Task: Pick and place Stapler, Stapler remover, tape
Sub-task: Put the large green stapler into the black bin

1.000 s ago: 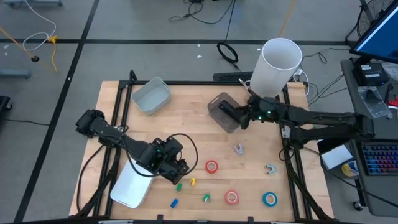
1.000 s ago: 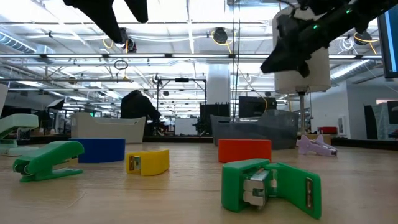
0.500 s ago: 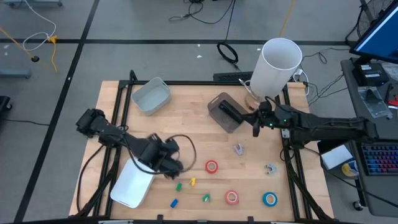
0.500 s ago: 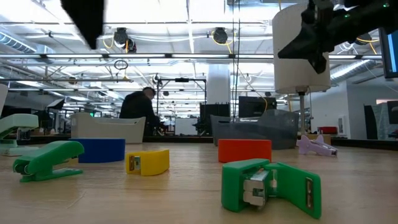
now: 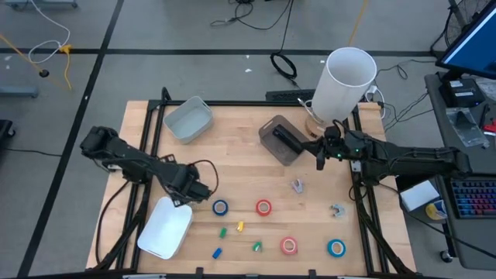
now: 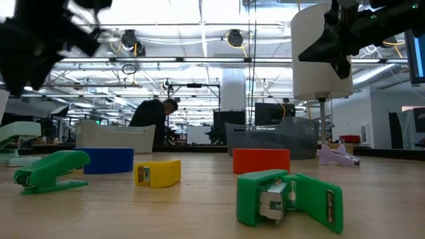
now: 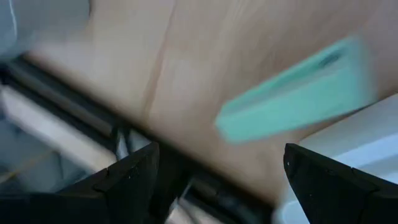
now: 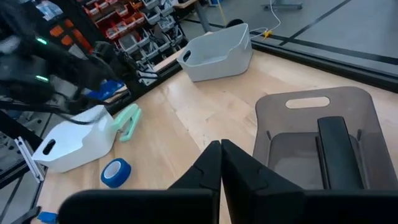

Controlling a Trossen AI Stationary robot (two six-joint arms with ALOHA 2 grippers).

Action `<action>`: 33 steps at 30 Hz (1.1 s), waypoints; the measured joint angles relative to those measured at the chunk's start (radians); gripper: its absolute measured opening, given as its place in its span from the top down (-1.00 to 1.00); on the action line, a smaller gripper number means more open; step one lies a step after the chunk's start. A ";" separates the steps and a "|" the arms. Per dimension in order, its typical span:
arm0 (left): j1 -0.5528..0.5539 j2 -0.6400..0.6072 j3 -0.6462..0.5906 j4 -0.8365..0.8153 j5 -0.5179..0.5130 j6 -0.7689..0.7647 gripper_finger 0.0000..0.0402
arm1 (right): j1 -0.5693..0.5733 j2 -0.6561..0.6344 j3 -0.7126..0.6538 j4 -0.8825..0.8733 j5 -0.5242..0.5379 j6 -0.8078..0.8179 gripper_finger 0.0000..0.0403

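Two blue tape rolls (image 5: 221,207) (image 5: 335,248) and two red ones (image 5: 264,207) (image 5: 288,246) lie flat on the wooden table. Two pale staple removers (image 5: 297,185) (image 5: 336,210) lie right of centre. A black stapler (image 5: 285,138) rests in the dark grey bin (image 5: 271,147). A mint-green stapler (image 7: 292,93) (image 8: 127,121) lies on the table against the white bin (image 5: 165,229). My left gripper (image 5: 190,190) (image 7: 219,152) hovers open near that stapler, touching nothing. My right gripper (image 5: 318,159) (image 8: 221,149) hangs shut just right of the dark bin.
A pale grey bin (image 5: 188,118) sits at the far left and a tall white cylinder (image 5: 345,81) at the far right corner. Small green, yellow and blue bits (image 5: 239,226) lie near the table's near edge. A person (image 6: 153,119) is in the room beyond.
My left gripper has swung away from the table's middle toward the left, and the blue tape roll it covered now shows. My right gripper drew back from over the dark bin toward the right, then kept still.
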 joint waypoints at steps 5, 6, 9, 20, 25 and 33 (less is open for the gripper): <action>-0.004 -0.071 -0.104 -0.005 -0.006 0.013 -0.69 | 0.000 0.000 0.000 0.001 0.000 0.000 0.99; -0.005 -0.086 -0.114 -0.002 -0.012 0.021 -0.69 | 0.000 0.000 0.000 0.002 0.000 0.000 1.00; -0.006 -0.116 -0.134 0.009 -0.030 0.065 -0.69 | 0.000 0.000 0.000 0.005 0.001 0.000 0.99; -0.005 -0.148 -0.134 0.116 -0.077 0.313 -0.69 | 0.000 0.000 0.000 0.005 0.002 0.000 0.98; -0.005 -0.147 -0.154 0.194 -0.076 0.445 -0.69 | 0.000 0.000 0.000 0.002 0.002 0.000 0.98; -0.005 -0.147 -0.210 0.184 0.029 0.497 -0.69 | 0.000 0.000 0.000 -0.005 0.002 -0.002 0.98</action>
